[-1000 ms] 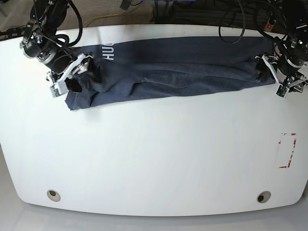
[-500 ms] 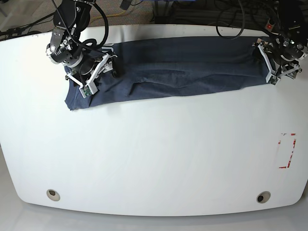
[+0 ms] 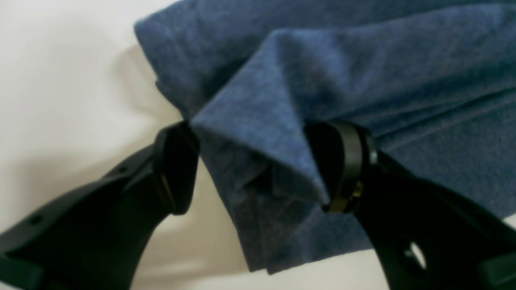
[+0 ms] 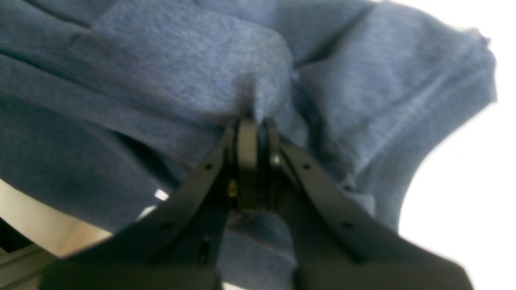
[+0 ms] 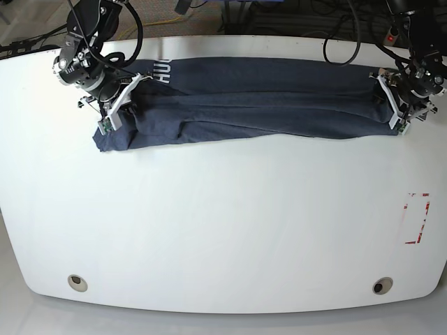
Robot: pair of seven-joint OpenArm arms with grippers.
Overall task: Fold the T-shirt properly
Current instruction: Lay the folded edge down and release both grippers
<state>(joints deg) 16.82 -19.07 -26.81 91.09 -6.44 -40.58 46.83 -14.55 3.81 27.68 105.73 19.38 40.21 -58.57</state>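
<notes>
The dark blue T-shirt (image 5: 265, 98) lies as a long folded band across the far side of the white table, white lettering (image 5: 162, 72) showing near its left end. My right gripper (image 5: 115, 112) is at that left end. In the right wrist view it (image 4: 252, 125) is shut, pinching a ridge of the T-shirt (image 4: 161, 80). My left gripper (image 5: 397, 105) is at the band's right end. Its jaws (image 3: 262, 161) stand apart around a peaked fold of the T-shirt (image 3: 403, 60), which touches both fingers.
The white table (image 5: 223, 223) stretches bare toward the front, with a red-marked rectangle (image 5: 418, 218) at the right and two round holes (image 5: 77, 282) (image 5: 382, 285) near the front edge. Cables and arm bases crowd the space behind the far edge.
My right gripper moved back to the shirt's left end and shut on the cloth. My left gripper's jaws have narrowed around the right end. The lettering shows again.
</notes>
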